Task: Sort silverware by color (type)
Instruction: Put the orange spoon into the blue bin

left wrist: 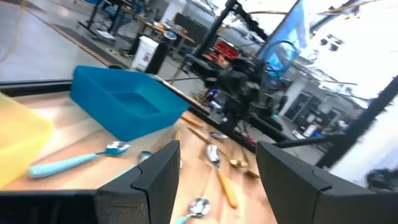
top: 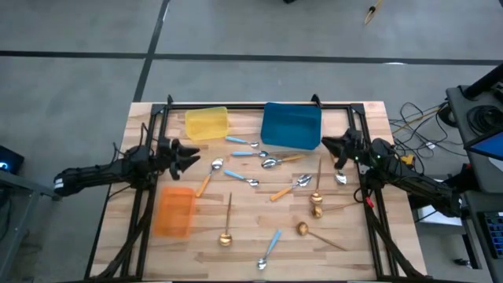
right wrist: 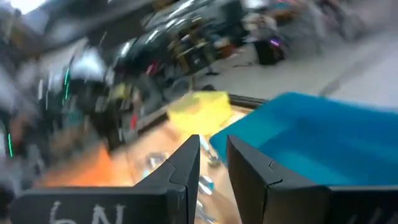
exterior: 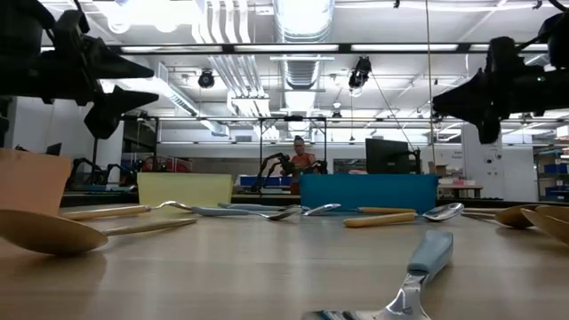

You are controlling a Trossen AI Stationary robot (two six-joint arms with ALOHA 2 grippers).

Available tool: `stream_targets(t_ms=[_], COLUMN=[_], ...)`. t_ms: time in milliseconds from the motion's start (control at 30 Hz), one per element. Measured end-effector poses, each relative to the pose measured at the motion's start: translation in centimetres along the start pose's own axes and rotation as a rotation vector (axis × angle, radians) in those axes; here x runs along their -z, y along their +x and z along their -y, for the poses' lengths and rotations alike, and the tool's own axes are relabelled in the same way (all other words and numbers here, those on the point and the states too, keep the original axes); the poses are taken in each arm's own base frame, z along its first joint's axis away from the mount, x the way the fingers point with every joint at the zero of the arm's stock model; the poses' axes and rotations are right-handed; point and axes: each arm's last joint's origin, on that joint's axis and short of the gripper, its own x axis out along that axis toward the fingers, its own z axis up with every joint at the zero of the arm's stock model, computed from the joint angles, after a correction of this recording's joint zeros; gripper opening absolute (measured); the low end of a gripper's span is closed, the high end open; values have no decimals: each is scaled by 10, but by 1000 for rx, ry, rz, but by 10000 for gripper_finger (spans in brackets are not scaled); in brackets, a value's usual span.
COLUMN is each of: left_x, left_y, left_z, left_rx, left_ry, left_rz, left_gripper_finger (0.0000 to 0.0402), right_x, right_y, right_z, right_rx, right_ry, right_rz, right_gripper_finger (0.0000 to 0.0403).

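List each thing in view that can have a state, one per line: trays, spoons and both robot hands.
Yellow tray: empty, at the table's back.
Blue tray: empty, beside the yellow one.
Orange tray: empty, on the left side.
Spoons: unsorted, lying scattered on the table.
Left hand: open, empty, raised off the table.
Right hand: narrowly open, empty, near the blue tray.

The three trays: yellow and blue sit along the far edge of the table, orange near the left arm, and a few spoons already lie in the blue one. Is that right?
Not quite. The blue tray holds no spoons; the high view shows its floor bare. The rest stands: the yellow tray sits beside it on the far edge, and the orange tray lies near the left arm.
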Motion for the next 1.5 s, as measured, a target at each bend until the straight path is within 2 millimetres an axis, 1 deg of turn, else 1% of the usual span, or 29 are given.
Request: stream_targets(t_ms=[67,100,167,267,467,700,800,900,1033,1133,1200,1300,1400,1500], left_x=[0,0,1,4,8,7,1,-4,-2,0,1,-2,-6,-15], left_y=[2,2,4,8,16,26,34,44,60,73,83,98,112,125], left_z=[3,5,8,12,20,25,30,36,39,41,44,50,56,65], left_rx=[28,42,68,101,152,174,154,136,94,62,50,46,49,62], left_ry=[-6,-11,-22,-25,-32,2,5,10,24,-20,19,83,155,238], left_rz=[-3,-5,-16,-42,-66,-36,-36,-59,-130,-179,-204,-211,-217,-203], left_gripper_finger=[194,194,194,194,194,194,194,194,194,194,194,194,194,194], right_x=[-1,-1,-2,-3,-3,-3,-3,-3,-3,-3,-3,-1,0,-1], right_y=[0,0,0,0,0,0,0,0,0,0,0,0,1,1], right_z=[2,3,4,5,5,5,5,5,5,5,5,4,4,3], right_rx=[61,91,140,175,181,181,181,181,181,180,168,131,125,78], right_ry=[154,199,238,225,217,217,217,217,217,228,232,235,256,288], right_rz=[40,59,92,120,121,122,122,122,122,123,112,68,62,44], right_gripper_finger=[70,70,70,70,70,70,70,70,70,70,70,70,70,70])
